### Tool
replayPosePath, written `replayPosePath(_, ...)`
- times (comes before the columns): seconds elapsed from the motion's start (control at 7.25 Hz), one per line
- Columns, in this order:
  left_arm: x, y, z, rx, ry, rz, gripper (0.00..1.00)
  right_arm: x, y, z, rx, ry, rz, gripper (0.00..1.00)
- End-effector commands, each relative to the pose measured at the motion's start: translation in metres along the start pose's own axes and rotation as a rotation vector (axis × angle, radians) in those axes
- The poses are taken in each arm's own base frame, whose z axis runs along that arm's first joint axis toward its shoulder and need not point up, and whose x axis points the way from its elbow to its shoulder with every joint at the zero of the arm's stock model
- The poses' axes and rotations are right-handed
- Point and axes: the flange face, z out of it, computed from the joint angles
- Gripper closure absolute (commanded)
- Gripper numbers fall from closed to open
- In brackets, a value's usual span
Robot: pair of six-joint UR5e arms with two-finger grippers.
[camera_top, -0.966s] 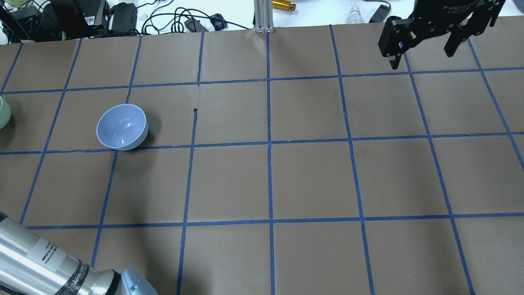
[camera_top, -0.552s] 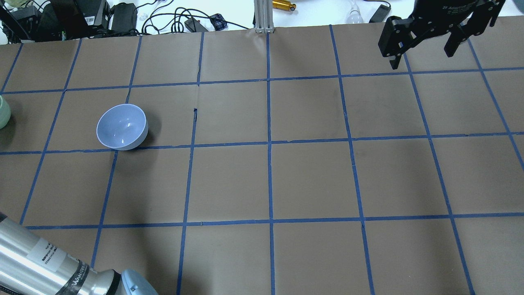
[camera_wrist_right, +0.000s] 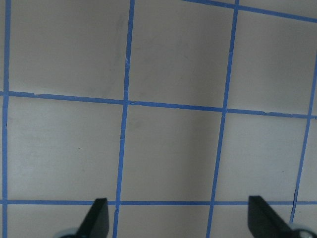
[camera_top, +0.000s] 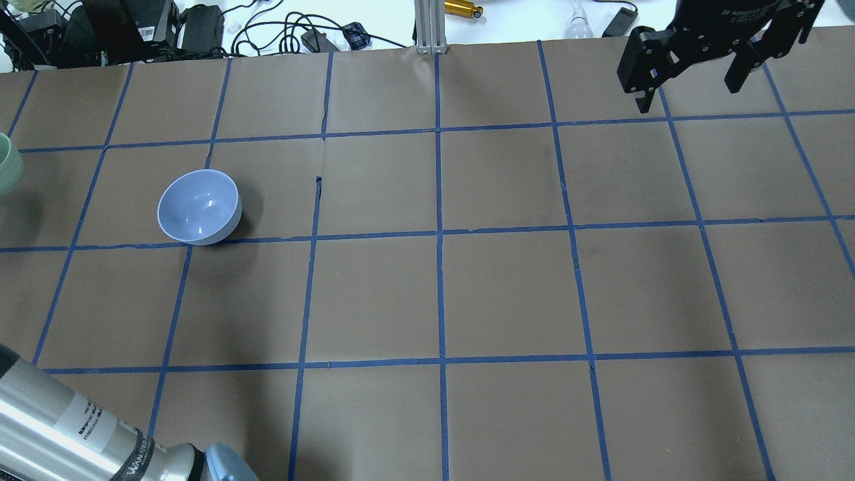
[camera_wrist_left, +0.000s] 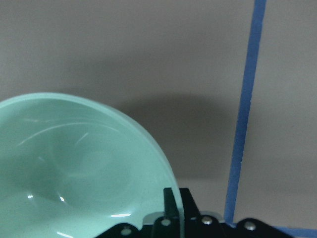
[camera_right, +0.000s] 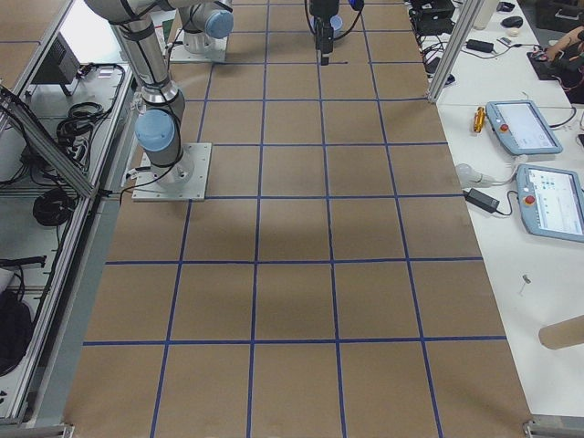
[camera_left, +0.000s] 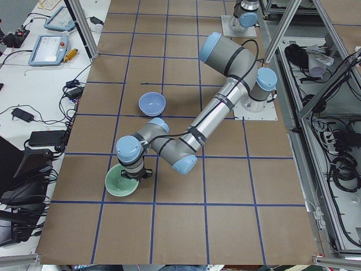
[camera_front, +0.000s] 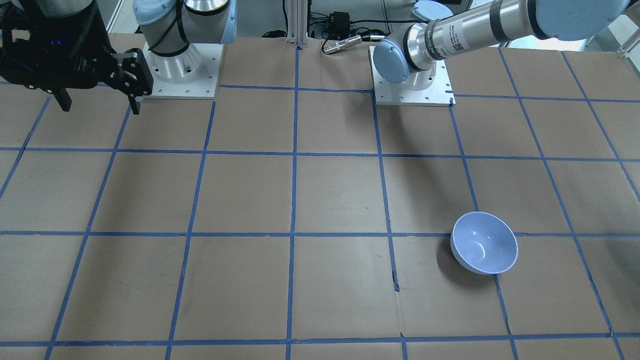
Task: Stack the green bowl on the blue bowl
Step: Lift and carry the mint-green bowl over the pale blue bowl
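The green bowl [camera_wrist_left: 74,173] is pale mint and hangs tilted just above the brown table, with its shadow beneath. My left gripper [camera_wrist_left: 173,218] is shut on its rim. The bowl shows only as a sliver at the left edge of the overhead view [camera_top: 7,164], and under the left wrist in the exterior left view [camera_left: 121,182]. The blue bowl [camera_top: 199,207] stands upright and empty on the table, one grid square from the green bowl; it also shows in the front view [camera_front: 484,242]. My right gripper [camera_top: 690,92] is open and empty, high over the far right of the table.
Cables and black electronic boxes [camera_top: 133,27] lie along the far edge, beside an aluminium post [camera_top: 427,27]. The two arm bases [camera_front: 410,85] stand on the robot's side. Blue tape lines divide the table into squares.
The green bowl has moved up in the overhead view at the left edge, lifted off the table. The left forearm has shifted slightly. The right arm and the blue bowl have not moved.
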Motion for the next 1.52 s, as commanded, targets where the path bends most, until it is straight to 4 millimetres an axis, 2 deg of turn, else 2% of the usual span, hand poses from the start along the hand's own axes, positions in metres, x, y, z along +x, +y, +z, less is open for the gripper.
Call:
replayPosePath(0.0, 0.01, -0.076, -0.056, 0.012, 0.012, 0.069, 1.0, 0.0, 0.0, 0.0, 0.0, 0.0, 0.0, 0.0)
replayPosePath(0.14, 0.013, -0.134, -0.075, 0.011, 0.013, 0.12, 1.0, 0.0, 0.0, 0.0, 0.0, 0.0, 0.0, 0.0)
replayPosePath(0.28, 0.021, -0.18, -0.089, 0.015, 0.012, 0.161, 1.0, 0.0, 0.0, 0.0, 0.0, 0.0, 0.0, 0.0)
replayPosePath(0.55, 0.045, -0.261, -0.103, 0.035, 0.016, 0.198, 1.0, 0.0, 0.0, 0.0, 0.0, 0.0, 0.0, 0.0)
replayPosePath(0.69, 0.06, -0.291, -0.107, 0.043, 0.022, 0.185, 1.0, 0.0, 0.0, 0.0, 0.0, 0.0, 0.0, 0.0)
replayPosePath(0.97, 0.089, -0.341, -0.095, 0.062, 0.05, 0.165, 1.0, 0.0, 0.0, 0.0, 0.0, 0.0, 0.0, 0.0)
replayPosePath(1.1, 0.097, -0.356, -0.091, 0.062, 0.05, 0.178, 1.0, 0.0, 0.0, 0.0, 0.0, 0.0, 0.0, 0.0)
replayPosePath(1.38, 0.111, -0.37, -0.078, 0.072, 0.066, 0.144, 1.0, 0.0, 0.0, 0.0, 0.0, 0.0, 0.0, 0.0)
